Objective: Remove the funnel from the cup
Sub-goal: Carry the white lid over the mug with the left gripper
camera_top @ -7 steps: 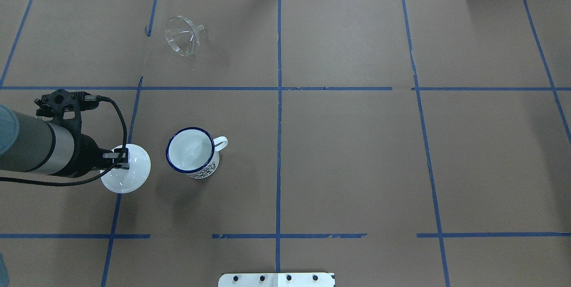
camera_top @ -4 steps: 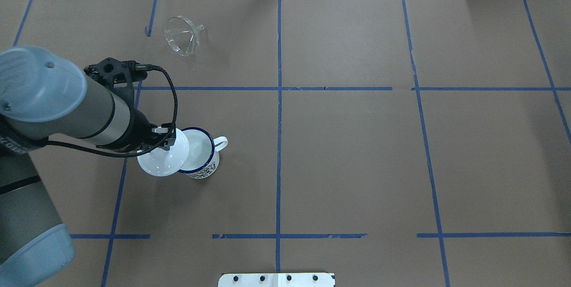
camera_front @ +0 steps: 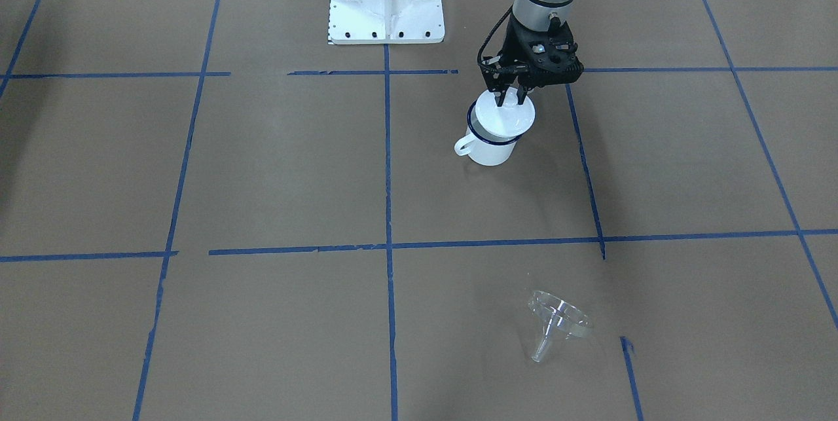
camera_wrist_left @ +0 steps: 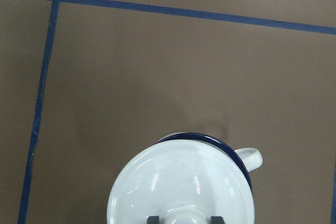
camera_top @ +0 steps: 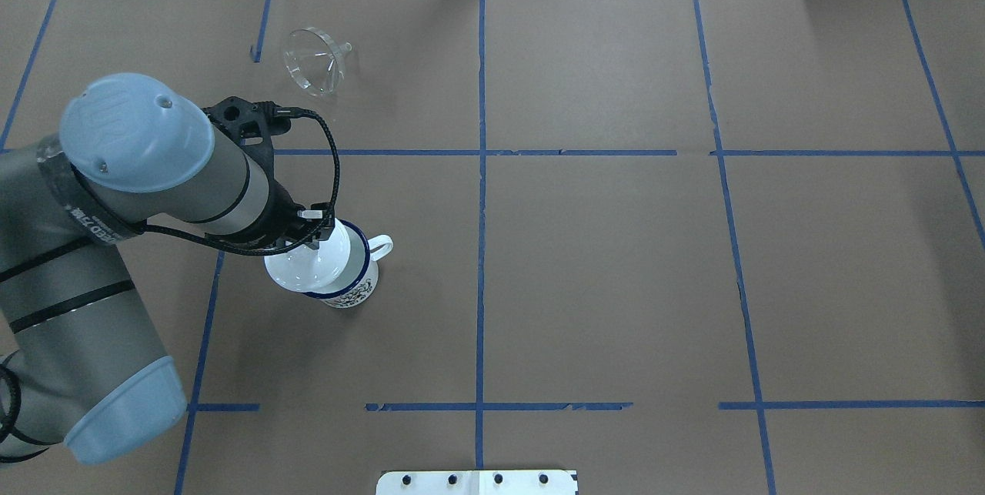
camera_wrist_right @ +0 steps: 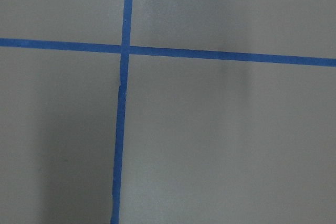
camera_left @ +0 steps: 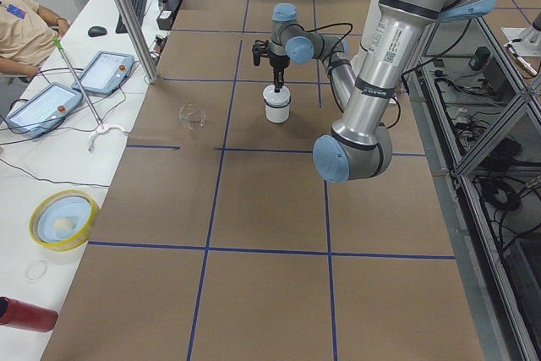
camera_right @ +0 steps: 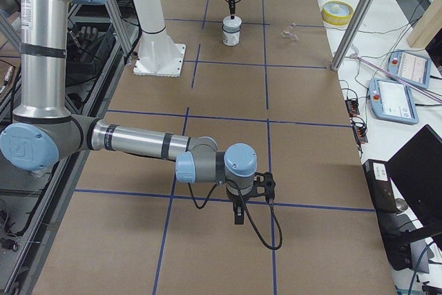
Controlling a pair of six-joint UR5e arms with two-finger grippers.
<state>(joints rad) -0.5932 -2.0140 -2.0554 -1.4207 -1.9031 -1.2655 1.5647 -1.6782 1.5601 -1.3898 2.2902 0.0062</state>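
Observation:
The clear funnel (camera_top: 314,64) lies on its side on the brown table, far from the cup and apart from it; it also shows in the front view (camera_front: 556,319). The cup (camera_top: 350,287) is a white mug with a blue rim and stands upright (camera_front: 488,149). My left gripper (camera_top: 312,237) is shut on the knob of a white round lid (camera_top: 304,268) and holds it over the mug's mouth, covering most of it (camera_wrist_left: 178,187). My right gripper (camera_right: 239,217) hangs low over bare table far from these; I cannot tell its state.
The robot's white base plate (camera_front: 386,2) stands at the table's near edge. A yellow bowl (camera_left: 63,219), a red can (camera_left: 25,314) and tablets (camera_left: 106,72) lie on the side bench beyond a metal pole (camera_left: 127,14). Blue tape lines grid the table.
My left gripper has carried the white lid to the right, from left of the mug to over the mug's mouth. The funnel and the mug have not moved.

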